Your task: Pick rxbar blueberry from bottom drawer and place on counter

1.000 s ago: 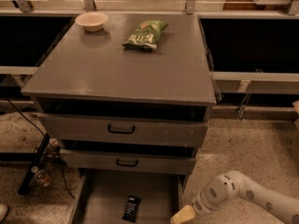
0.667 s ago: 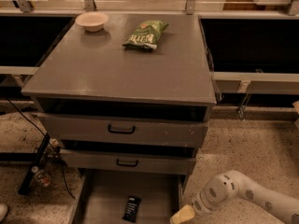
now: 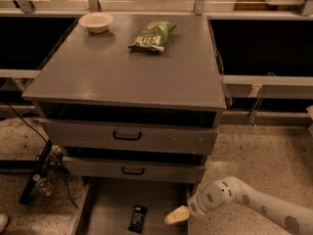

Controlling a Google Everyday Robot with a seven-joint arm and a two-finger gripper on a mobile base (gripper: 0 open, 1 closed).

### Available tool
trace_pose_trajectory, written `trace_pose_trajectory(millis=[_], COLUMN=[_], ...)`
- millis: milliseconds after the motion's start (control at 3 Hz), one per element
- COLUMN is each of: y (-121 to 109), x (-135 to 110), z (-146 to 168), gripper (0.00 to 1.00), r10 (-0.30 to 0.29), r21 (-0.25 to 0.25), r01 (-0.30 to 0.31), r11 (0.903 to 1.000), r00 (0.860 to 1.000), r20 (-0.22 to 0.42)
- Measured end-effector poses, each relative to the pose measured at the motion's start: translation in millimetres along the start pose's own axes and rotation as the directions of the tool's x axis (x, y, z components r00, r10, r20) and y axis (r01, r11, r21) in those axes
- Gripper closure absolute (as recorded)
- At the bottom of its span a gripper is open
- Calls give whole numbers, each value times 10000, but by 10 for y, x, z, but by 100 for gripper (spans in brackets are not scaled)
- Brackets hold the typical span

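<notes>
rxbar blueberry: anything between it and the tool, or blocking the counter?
Nothing visible. The tool sits just right of the rxbar blueberry, bare bottom drawer floor between. The bar lies forward of the upper drawer fronts; chip bag and bowl sit at the counter's far edge.

Your gripper (image 3: 177, 215) sits low at the right edge of the bottom drawer (image 3: 112, 204). It is cream-yellow, on a white arm (image 3: 254, 205) dotted with small grey round marks. Just to the gripper's left, the rxbar blueberry (image 3: 138, 218) is near-black with pale lettering, on the drawer's plain matte grey floor. Above the gripper, two grey drawer fronts carry black handles (image 3: 127, 136). Higher still, the counter (image 3: 122, 72) is a uniform matte grey. Far above the gripper on that top lies a green chip bag (image 3: 153, 35) with pale print, and farther left a cream bowl (image 3: 96, 21). To the gripper's right, the floor (image 3: 264, 151) is beige with dark speckles.
</notes>
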State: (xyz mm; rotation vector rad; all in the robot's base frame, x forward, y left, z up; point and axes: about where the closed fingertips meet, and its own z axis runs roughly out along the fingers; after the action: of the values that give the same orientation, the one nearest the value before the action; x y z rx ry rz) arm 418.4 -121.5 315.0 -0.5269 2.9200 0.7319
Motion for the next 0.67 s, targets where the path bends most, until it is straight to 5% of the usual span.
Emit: trace_pose_trajectory(millis=[667], y=[-38], x=[-50], z=[177], gripper=[0], r10=[224], r21=[-478], r01=[-223], r11=[9986], r00=[9997], r20=[13])
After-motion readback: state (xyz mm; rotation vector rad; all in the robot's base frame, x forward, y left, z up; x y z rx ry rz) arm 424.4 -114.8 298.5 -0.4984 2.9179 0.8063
